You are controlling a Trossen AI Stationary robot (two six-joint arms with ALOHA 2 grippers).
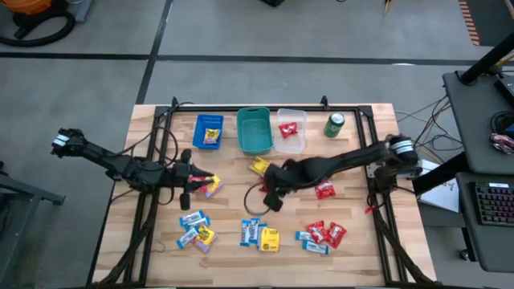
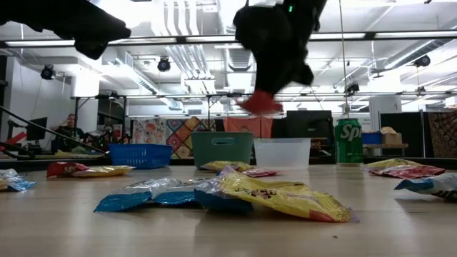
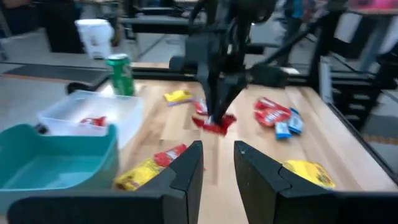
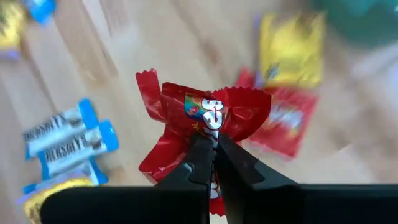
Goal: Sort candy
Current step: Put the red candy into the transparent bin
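A red packet (image 4: 208, 115) hangs crumpled in the air above the middle of the counter (image 1: 353, 257), its long axis running down into the right claw (image 4: 214, 152), whose fingers are pinched together on its lower part. Other candy (image 1: 261, 235) lies scattered below, near the blue bin (image 1: 209, 132), teal bin (image 1: 254, 132) and clear bin (image 1: 291, 131). The left claw (image 3: 217, 163) hovers over the counter's left side, partly open, holding nothing visible.

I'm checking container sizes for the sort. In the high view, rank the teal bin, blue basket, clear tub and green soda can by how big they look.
1. teal bin
2. clear tub and blue basket: too alike to rank
3. green soda can, clearly smallest
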